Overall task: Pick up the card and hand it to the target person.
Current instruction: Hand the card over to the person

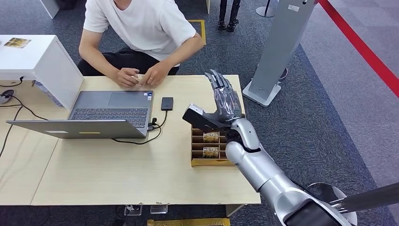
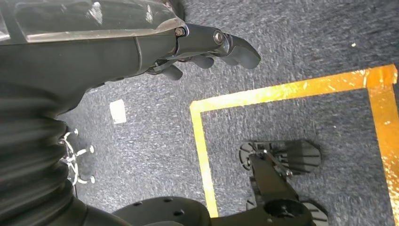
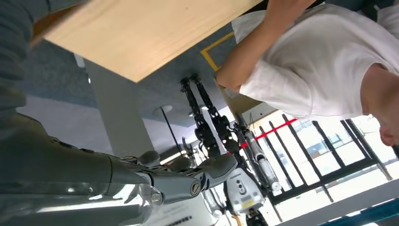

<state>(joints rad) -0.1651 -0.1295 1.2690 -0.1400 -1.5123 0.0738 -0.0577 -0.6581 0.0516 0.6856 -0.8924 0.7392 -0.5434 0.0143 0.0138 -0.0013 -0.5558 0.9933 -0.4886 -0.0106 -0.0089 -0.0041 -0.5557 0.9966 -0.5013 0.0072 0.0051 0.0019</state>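
On the tabletop [image 1: 117, 174] you have a laptop [image 1: 94, 115] at left, a small black USB device beside it, and a person [image 1: 141, 28] seated at the far edge. Right hand [image 1: 223, 101] hovers over the card box [image 1: 211, 150], fingers [image 1: 221, 82] spread, holding nothing. Cards [image 1: 211, 137] sit in the slots. Left hand [image 2: 207, 47] hangs over carpet, fingers loosely curled, empty.

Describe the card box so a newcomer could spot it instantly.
Start at the light wooden desk, then go to its right end, under the robot's raised right hand. There sits a yellowish cardboard box split into compartments with cards standing in them. No other container is on the desk; its neighbours are a laptop and a small black USB device.
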